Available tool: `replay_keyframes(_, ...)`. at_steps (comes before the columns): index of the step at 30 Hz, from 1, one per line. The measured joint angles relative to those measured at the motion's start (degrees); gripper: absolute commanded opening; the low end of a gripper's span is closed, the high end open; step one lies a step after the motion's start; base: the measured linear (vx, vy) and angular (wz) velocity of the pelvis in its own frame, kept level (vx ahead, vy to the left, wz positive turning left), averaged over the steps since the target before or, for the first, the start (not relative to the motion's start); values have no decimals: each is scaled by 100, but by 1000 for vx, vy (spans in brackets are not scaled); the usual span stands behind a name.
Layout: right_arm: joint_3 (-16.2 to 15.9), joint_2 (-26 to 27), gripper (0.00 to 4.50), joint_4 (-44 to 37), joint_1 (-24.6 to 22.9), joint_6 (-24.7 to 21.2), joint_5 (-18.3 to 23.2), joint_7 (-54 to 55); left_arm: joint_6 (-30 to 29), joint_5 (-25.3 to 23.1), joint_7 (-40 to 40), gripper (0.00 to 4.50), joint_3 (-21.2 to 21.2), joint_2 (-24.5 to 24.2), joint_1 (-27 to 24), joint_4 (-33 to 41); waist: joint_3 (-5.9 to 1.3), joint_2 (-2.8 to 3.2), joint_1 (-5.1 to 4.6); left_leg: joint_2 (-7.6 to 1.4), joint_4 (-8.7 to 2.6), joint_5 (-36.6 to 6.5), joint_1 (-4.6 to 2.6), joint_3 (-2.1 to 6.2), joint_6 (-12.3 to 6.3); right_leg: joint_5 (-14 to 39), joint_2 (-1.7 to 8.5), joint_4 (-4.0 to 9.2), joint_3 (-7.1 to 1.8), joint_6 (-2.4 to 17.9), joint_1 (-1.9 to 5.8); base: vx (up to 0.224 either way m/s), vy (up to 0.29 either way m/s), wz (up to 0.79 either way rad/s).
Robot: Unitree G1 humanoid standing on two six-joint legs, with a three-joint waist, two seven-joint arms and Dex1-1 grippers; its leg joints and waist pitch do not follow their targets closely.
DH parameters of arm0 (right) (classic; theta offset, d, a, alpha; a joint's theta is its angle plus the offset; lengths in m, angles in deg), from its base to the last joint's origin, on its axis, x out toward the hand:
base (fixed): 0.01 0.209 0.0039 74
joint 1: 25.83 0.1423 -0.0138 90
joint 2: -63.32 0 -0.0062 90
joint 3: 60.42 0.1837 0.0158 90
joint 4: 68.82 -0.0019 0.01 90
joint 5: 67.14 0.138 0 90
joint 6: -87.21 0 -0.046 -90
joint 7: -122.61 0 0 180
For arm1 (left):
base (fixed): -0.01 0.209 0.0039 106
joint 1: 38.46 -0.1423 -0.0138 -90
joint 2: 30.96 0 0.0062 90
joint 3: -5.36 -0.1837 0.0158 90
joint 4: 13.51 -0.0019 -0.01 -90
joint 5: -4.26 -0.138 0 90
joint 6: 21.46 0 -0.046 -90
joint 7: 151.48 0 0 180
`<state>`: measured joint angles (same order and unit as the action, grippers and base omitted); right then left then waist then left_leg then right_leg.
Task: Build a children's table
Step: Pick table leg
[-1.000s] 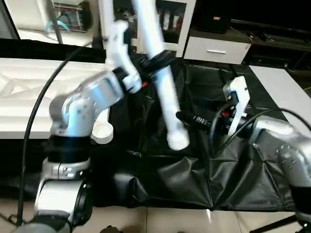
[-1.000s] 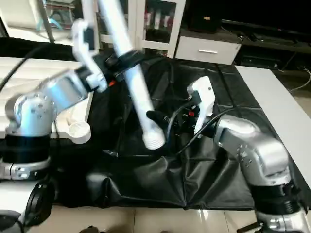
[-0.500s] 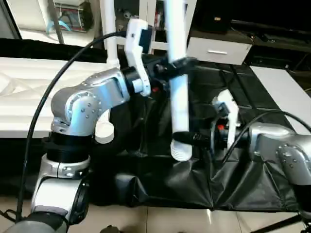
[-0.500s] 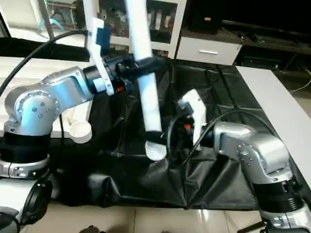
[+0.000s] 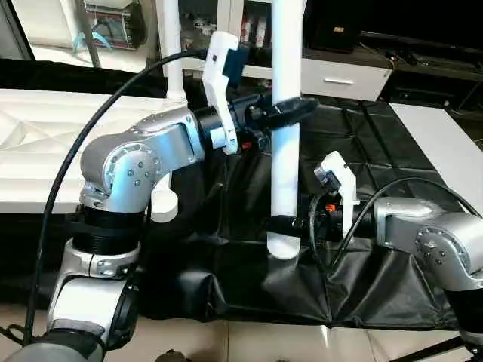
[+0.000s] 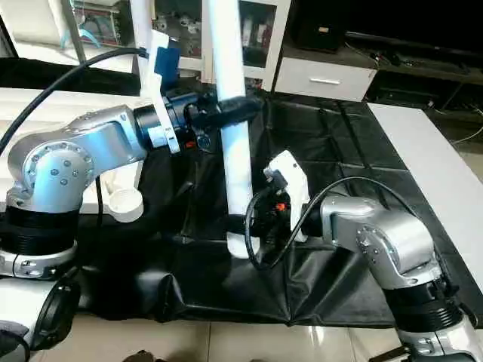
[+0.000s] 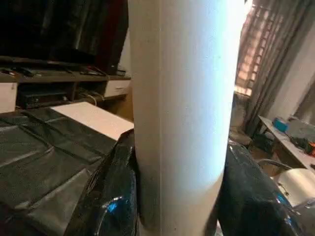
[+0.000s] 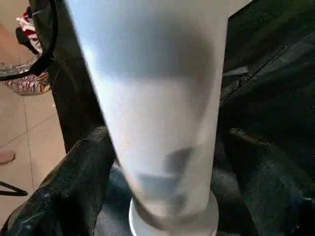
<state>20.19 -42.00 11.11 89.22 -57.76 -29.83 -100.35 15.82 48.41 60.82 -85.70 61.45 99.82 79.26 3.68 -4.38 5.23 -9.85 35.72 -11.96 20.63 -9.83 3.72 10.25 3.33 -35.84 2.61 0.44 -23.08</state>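
My left gripper (image 5: 290, 109) is shut on a long white tube leg (image 5: 285, 173) and holds it upright over the black sheet. Its black fingers (image 7: 110, 191) press on both sides of the leg (image 7: 182, 113). My right gripper (image 5: 287, 224) straddles the leg's lower end just above its ribbed tip. There its fingers (image 8: 78, 187) stand on either side of the leg (image 8: 157, 98), with a gap on one side. The white table top (image 5: 45, 151) lies ribbed side up at the left. A second leg (image 5: 169, 53) stands in its far corner, and a round corner socket (image 5: 162, 205) sits at its near corner.
A crumpled black sheet (image 5: 362, 136) covers the work surface under the leg. A white slab (image 5: 445, 143) lies at the right. Behind stand a white glass-door cabinet (image 5: 226, 15) and a white drawer unit (image 5: 339, 75). Tiled floor (image 5: 264, 343) shows in front.
The left arm swung the leg from a tilt to upright and carried it right. The right gripper moved left to the leg's lower end and its fingers narrowed around it.
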Motion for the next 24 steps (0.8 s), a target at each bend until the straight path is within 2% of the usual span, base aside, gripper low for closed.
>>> replay_keyframes(2,-1,6,314,0,0,0,-27,-1,-17,0,6,172,0,-2,0,42,0,0,0,0,0,0,0,0,0,0,0,0,0,0,0,0,0,0)
replay_keyframes(6,-24,7,295,0,0,0,-72,-25,-39,-1,11,172,0,-10,0,85,0,-1,0,0,0,0,0,0,0,0,0,0,0,-1,0,0,0,0)
replay_keyframes(7,-34,7,271,0,0,0,-82,-32,-40,-1,14,172,-1,-11,0,85,1,-2,0,0,0,0,0,0,1,1,0,0,0,-1,0,0,0,0)
replay_keyframes(10,-81,6,257,0,0,0,-92,-103,-39,-12,71,172,-3,-27,0,85,0,-2,0,0,0,0,0,0,0,1,0,0,0,-1,0,0,0,0)
replay_keyframes(13,-152,-6,222,-6,-1,0,-101,-132,-39,-25,117,172,-50,-40,0,84,1,-2,3,0,0,0,1,0,0,1,0,0,0,-1,-1,0,0,0)
replay_keyframes(17,-234,-46,204,-79,-28,20,-173,-184,-50,-35,129,172,-124,-26,0,84,0,-2,5,0,0,0,2,0,1,0,0,0,0,-1,-1,0,0,0)
replay_keyframes(24,-243,-34,198,-94,-46,77,-211,-200,-54,-60,188,172,-143,-32,0,121,0,-2,4,0,0,1,1,1,1,1,0,0,0,-2,-1,0,0,0)
